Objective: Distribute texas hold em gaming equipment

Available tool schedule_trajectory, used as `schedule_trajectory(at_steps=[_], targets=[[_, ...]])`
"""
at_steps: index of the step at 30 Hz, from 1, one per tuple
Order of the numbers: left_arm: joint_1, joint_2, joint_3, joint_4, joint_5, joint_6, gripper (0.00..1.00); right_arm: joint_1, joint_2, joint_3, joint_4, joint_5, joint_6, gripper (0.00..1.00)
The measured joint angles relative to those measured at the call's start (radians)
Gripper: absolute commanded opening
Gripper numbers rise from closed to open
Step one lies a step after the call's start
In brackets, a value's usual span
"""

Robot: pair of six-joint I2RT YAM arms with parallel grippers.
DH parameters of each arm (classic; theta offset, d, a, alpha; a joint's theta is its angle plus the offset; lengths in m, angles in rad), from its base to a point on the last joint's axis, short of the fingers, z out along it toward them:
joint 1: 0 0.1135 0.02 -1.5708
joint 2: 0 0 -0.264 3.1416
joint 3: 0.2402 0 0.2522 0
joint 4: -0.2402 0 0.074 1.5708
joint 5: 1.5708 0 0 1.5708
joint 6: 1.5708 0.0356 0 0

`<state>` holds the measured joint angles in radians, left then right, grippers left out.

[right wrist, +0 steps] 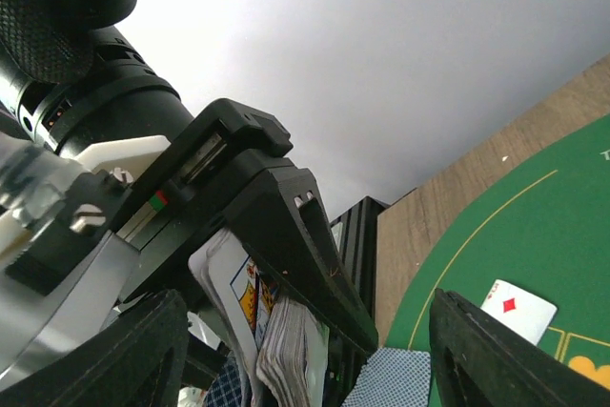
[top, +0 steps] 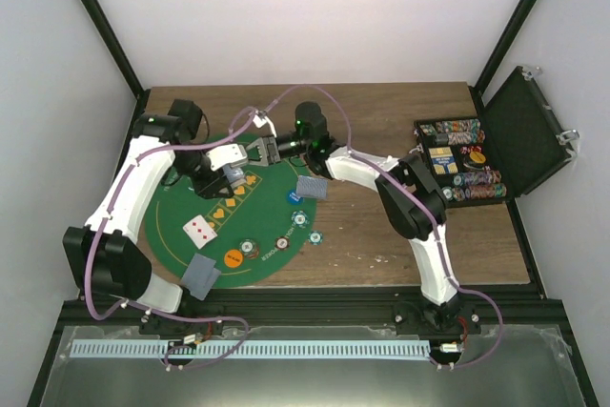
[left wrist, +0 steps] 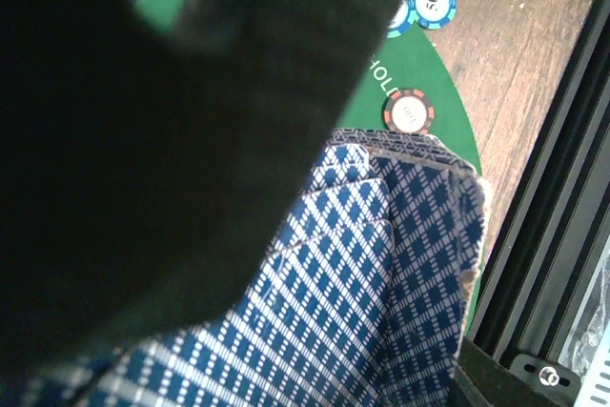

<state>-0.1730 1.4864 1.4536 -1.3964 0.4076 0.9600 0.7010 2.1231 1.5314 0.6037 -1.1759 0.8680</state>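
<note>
Blue-patterned deck (right wrist: 276, 335): clamped edge-on in the left gripper (top: 244, 153), above the upper middle of the green mat (top: 176, 207). In the right wrist view its long axis runs top to bottom, with a court-card face turned left. In the left wrist view the backs fan from lower left to upper right.
Left gripper: closed on the deck.
Right gripper (top: 265, 149): jaws spread wide, one finger on either side of the deck's lower end; whether they touch it cannot be told.
Face-up card (top: 198, 228): one, red pips, left-centre of the mat.
Face-down cards: two lots. A pile (top: 202, 275) lies corner-on at the mat's lower left rim, and a single card (top: 312, 187) lies at the right rim.
Chips: six, five on the mat's lower right and one teal chip on the bare wood just off its rim.
- orange chip (top: 233, 257): one
- blue chip (top: 294, 197): one
- teal chips (top: 300, 218): two
- red-and-white chip (top: 284, 244): one
- indistinct chip (top: 251, 250): one, colour not readable
Black case (top: 519, 131): open, upper right, holding further chips.
Edges and room: a strip of bare wooden table (top: 372, 235) separates the mat's right rim from the case. A black rail (top: 315, 307) bounds the near edge.
</note>
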Motion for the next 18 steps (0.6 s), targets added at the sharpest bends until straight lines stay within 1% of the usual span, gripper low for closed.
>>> schedule_trajectory(at_steps=[7, 10, 16, 18], targets=[[0.000, 0.024, 0.021, -0.012, 0.024, -0.006, 0.44, 0.015, 0.039, 0.000, 0.101, -0.014, 0.073, 0.71], [0.002, 0.038, 0.025, -0.013, 0.023, -0.017, 0.44, 0.019, 0.053, 0.000, 0.113, -0.021, 0.084, 0.71], [0.002, 0.056, 0.037, -0.006, 0.021, -0.043, 0.44, 0.040, 0.057, 0.008, 0.040, -0.023, 0.023, 0.71], [0.004, 0.056, 0.037, -0.012, 0.015, -0.044, 0.44, 0.044, 0.058, 0.020, -0.004, -0.016, -0.010, 0.68]])
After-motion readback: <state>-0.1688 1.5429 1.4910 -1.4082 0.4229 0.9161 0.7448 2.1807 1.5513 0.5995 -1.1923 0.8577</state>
